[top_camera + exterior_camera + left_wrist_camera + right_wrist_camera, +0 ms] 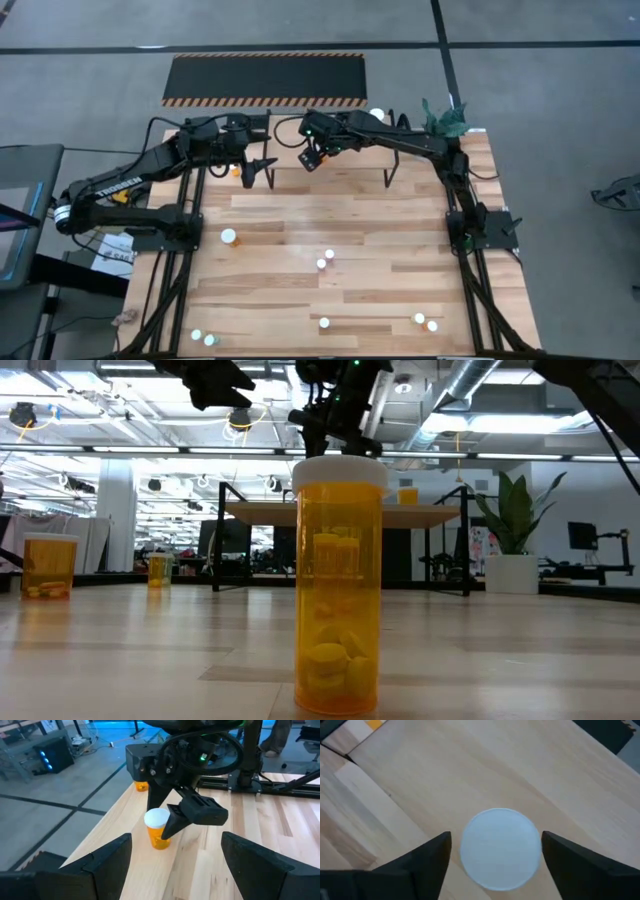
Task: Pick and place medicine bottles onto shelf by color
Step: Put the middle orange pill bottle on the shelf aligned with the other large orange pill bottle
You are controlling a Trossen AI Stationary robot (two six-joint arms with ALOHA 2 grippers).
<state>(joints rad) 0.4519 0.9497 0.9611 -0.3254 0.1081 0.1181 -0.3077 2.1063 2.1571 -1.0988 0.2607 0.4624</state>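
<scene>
Found an orange bottle (157, 829) with a white cap, upright on the light wood top of the shelf (210, 860), toward one long edge. From the right wrist, seeing only its round cap (500, 847), straight down, centred in the gap of the right tool (312, 158). Fingers (410, 865) of that tool spread to either side of the cap, close on both sides, with a sliver of wood showing on one side; not pinching it as far as can be told. Tool directly above the bottle, pointing down at the shelf.

Noted a second orange bottle (141, 786) farther along the same shelf top, near the corner, apart from the first.

Left tool (176, 845) hovering just beside the right one, over the shelf's left end, fingers spread wide, holding nothing, aimed across at the bottle and the other arm.

Shelf at the far end of the worktop (360, 290), on thin black legs.

Counted more bottles (229, 237) scattered on the worktop, well apart from the shelf: one at the left, a pair near the middle, several along the near edge. One of them looms large and upright in the low view, pills visible inside.

Beyond the shelf: a green plant (445, 118) at the right corner, a black mat (265, 78) with striped edges on the floor.
</scene>
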